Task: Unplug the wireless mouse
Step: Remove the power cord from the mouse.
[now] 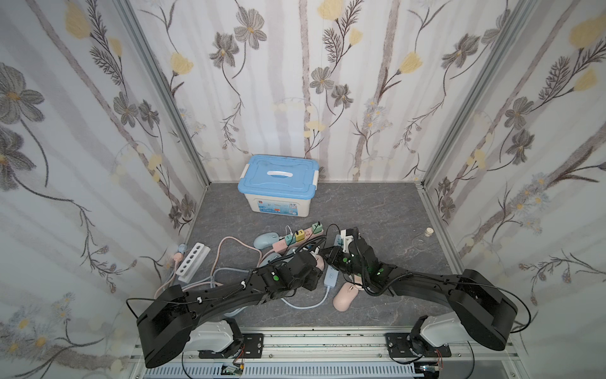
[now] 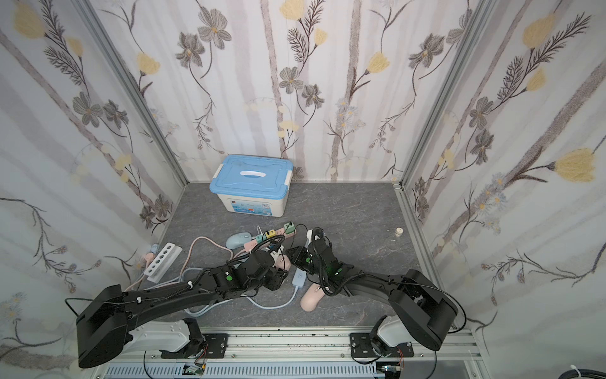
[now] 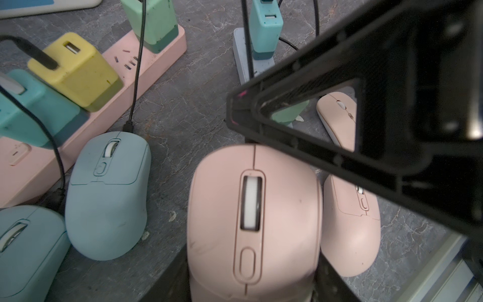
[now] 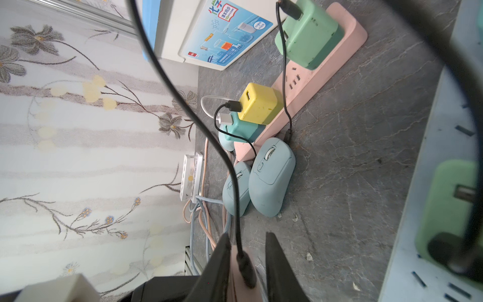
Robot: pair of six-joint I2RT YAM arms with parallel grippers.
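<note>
Pink, the wireless mouse (image 3: 251,222) is clamped in the left pincer (image 3: 248,283), near the middle of the grey worktop (image 3: 183,117) beside a second pink mouse (image 3: 350,230). At its front end, the right pincer (image 4: 247,258) stands slightly apart, straddling the black plug (image 4: 245,269).

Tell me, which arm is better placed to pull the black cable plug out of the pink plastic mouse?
Right. The right gripper straddles the black cable plug at the front of the pink plastic mouse, while the left gripper clasps its body.
</note>
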